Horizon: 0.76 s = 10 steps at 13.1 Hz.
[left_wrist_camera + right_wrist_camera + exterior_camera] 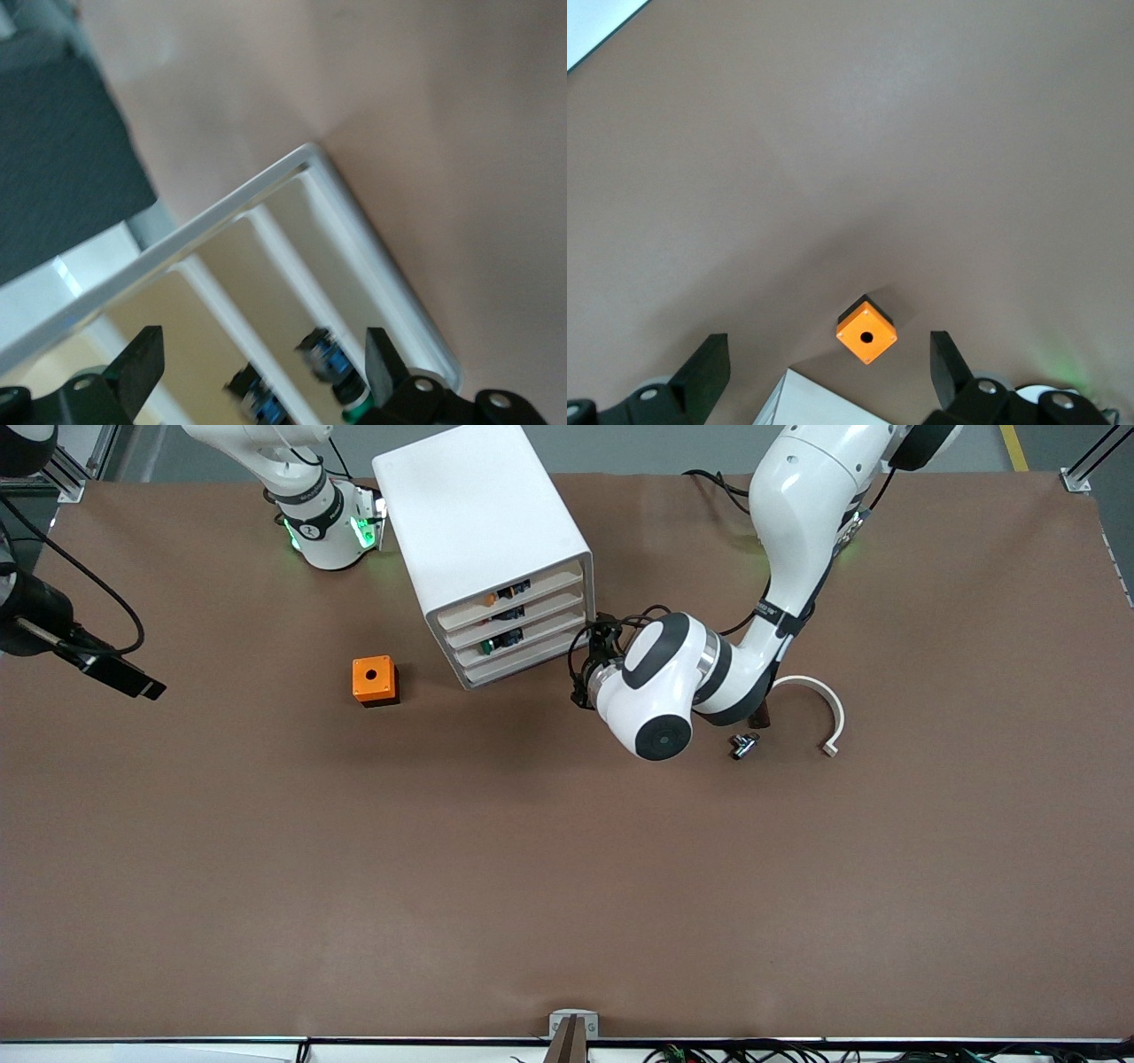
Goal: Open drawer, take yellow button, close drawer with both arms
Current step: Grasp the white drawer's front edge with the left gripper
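The white cabinet (483, 522) stands at the robots' end of the table. Its highest drawer (540, 587) is shut, and a bit of orange, the button (489, 600), shows in its slot. My left gripper (581, 669) is open and empty, level with the drawer fronts and close in front of them. The left wrist view shows the gripper (261, 367) facing the drawer lips (283, 257), with blue-bodied buttons (326, 356) in the lower drawers. My right gripper (824, 372) is open and empty, high over the table, looking down on the orange box (866, 332).
The orange box with a hole (375, 680) sits on the table toward the right arm's end, nearer to the camera than the cabinet. A white curved band (819, 704) and a small black and silver part (744, 745) lie under the left arm.
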Each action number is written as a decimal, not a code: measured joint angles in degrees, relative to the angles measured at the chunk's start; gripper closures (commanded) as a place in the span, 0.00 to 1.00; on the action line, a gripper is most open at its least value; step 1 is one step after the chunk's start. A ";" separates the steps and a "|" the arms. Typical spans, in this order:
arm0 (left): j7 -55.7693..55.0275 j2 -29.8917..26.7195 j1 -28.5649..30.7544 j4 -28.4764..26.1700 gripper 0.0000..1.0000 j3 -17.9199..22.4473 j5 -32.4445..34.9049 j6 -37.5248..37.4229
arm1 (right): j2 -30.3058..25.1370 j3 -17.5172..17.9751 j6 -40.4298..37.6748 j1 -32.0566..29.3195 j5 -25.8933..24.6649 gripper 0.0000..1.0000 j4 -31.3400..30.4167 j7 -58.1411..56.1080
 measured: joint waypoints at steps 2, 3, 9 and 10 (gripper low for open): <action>-6.09 0.00 0.43 0.00 0.00 0.02 -4.30 -1.48 | 0.55 0.07 0.04 2.02 0.08 0.00 -0.01 4.39; -9.38 0.04 0.64 -0.02 0.00 0.03 -5.97 -1.80 | 0.83 0.11 0.14 3.09 0.10 0.00 -0.01 6.70; -23.29 4.91 -0.29 -0.43 0.20 -0.19 -12.72 -2.25 | 1.95 0.21 0.60 8.09 1.46 0.00 -0.01 17.65; -24.85 5.39 -0.60 -0.43 0.21 -0.27 -13.16 -2.45 | 2.12 0.21 0.62 8.58 2.07 0.00 -0.01 19.18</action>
